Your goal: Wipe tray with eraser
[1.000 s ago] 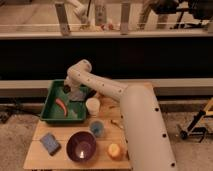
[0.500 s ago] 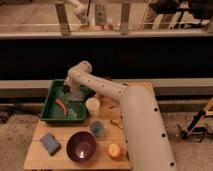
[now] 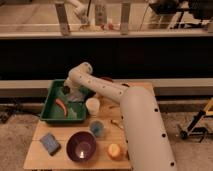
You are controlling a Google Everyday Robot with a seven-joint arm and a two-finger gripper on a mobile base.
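The green tray (image 3: 50, 116) sits at the back left of the wooden table. My arm reaches over its right rim, and my gripper (image 3: 66, 91) is down inside the tray near its far end. A pale patch (image 3: 76, 98) shows on the tray floor right by the gripper; I cannot tell if it is the eraser or if the gripper holds it. A red-orange elongated object (image 3: 61, 105) lies in the tray just in front of the gripper.
A white cup (image 3: 92, 106) stands just right of the tray. A small blue cup (image 3: 97, 128), a dark purple bowl (image 3: 81, 145), an orange fruit (image 3: 115, 151) and a blue rectangular pad (image 3: 50, 143) sit nearer the front. A railing runs behind the table.
The arm and gripper stay inside the tray with hardly any visible shift. The objects on the table have not moved.
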